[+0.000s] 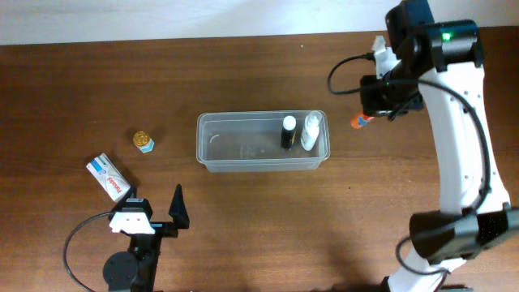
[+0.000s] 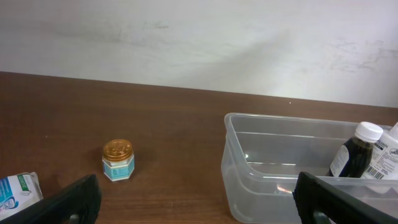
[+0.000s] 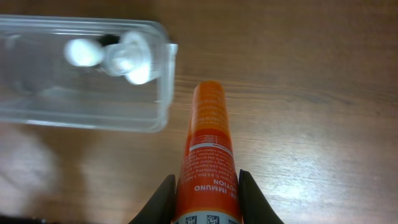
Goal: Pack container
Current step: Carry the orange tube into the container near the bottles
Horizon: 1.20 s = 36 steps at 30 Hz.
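The container (image 1: 243, 162) is a clear tub in the middle of the table, holding a dark bottle (image 1: 288, 132) and a white bottle (image 1: 310, 131) upright at its right end. My right gripper (image 3: 206, 199) is shut on an orange tube (image 3: 207, 149), held above the table just right of the container (image 3: 163, 81). In the overhead view the orange tube (image 1: 361, 121) pokes out from under the right wrist. My left gripper (image 2: 199, 208) stands open and holds nothing, low at the front left, facing the back of the table.
A small jar with a gold lid (image 1: 143, 141) stands left of the tub; the left wrist view shows this jar (image 2: 117, 160) too. A white box (image 1: 109, 178) lies near the left arm's base. A cable loops by the left arm.
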Motion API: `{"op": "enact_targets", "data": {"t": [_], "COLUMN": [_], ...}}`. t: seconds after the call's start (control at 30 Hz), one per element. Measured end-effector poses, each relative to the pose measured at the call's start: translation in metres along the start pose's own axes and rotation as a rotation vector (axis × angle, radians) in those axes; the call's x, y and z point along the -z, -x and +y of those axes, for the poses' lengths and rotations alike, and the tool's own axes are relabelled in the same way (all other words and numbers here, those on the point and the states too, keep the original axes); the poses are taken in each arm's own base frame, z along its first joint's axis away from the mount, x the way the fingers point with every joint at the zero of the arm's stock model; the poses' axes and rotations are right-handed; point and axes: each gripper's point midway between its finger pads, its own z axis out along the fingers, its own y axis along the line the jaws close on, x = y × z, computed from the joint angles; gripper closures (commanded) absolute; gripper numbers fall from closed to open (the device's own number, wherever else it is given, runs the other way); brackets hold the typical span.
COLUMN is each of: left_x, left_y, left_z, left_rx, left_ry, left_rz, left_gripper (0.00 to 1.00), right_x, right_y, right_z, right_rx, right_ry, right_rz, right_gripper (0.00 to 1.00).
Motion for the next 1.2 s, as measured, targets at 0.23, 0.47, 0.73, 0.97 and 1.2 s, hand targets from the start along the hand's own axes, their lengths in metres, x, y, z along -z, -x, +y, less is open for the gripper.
{"op": "enact_targets", "data": {"t": [0.23, 0.47, 0.73, 0.97, 1.2], "left_x": [0.000, 0.000, 0.000, 0.000, 0.000], "left_y": [0.000, 0.000, 0.000, 0.000, 0.000], "left_z": [0.000, 0.000, 0.000, 0.000, 0.000], "left_rx": [0.000, 0.000, 0.000, 0.000, 0.000], "left_ry": [0.000, 0.000, 0.000, 0.000, 0.000], "left_rz": [0.000, 0.000, 0.000, 0.000, 0.000], "left_gripper": [0.01, 0.01, 0.01, 0.01, 0.01], "right_x": [0.012, 0.007, -0.031, -0.072, -0.097], "right_y": [-0.008, -0.002, -0.008, -0.016, -0.019], "right_z": [0.043, 0.072, 0.089, 0.092, 0.090], "right_rx": [0.087, 0.119, 0.125, 0.116, 0.112], "right_ry": [0.036, 0.060, 0.062, 0.050, 0.048], "right_rz": [-0.040, -0.072, -0.023, 0.037, 0.047], "right_gripper": [0.82, 0.82, 0.82, 0.82, 0.82]}}
